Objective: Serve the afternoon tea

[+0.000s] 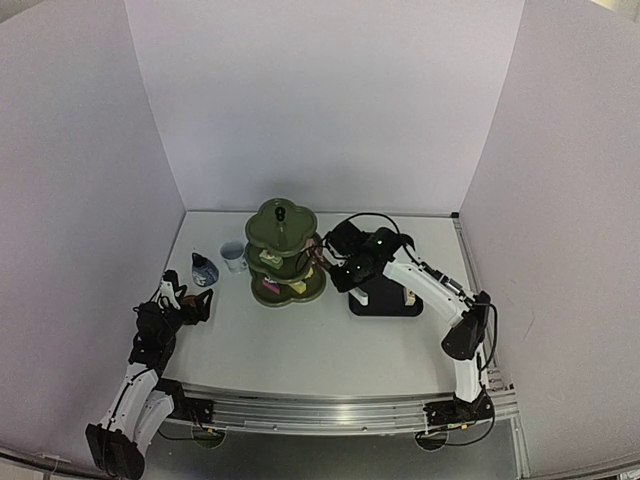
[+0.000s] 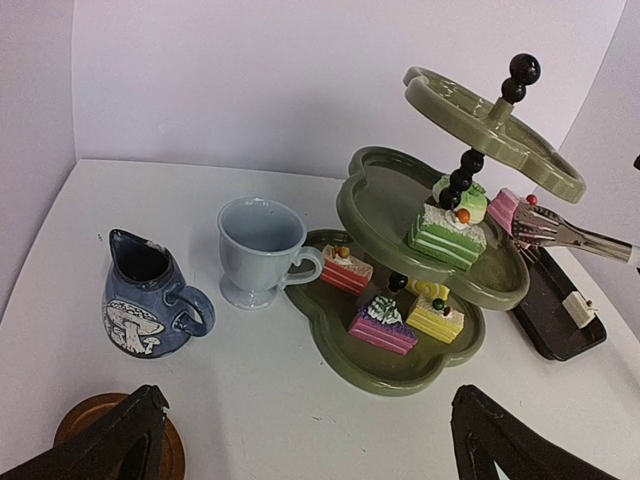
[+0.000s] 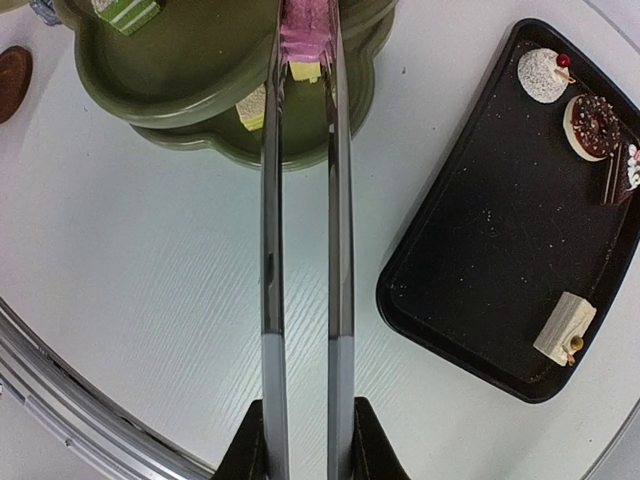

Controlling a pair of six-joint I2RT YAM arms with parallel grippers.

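The dark green three-tier stand (image 1: 283, 250) stands mid-table, with several small cakes on its two lower tiers (image 2: 445, 235). My right gripper (image 3: 305, 440) is shut on the metal tongs (image 3: 270, 250). The tongs grip a pink cake (image 3: 305, 30) at the right edge of the middle tier; it also shows in the left wrist view (image 2: 508, 208). The white cup (image 2: 258, 250) and the small blue jug (image 2: 150, 295) stand left of the stand. My left gripper (image 2: 310, 450) is open and empty, low at the near left. One brown coaster (image 2: 95, 425) lies under its left finger.
The black tray (image 3: 480, 260) lies right of the stand and holds a white cake (image 3: 543, 75), a chocolate doughnut (image 3: 592, 112) and a cream slice (image 3: 565, 328). A brown coaster (image 3: 12, 80) shows at the left edge of the right wrist view. White walls enclose the table.
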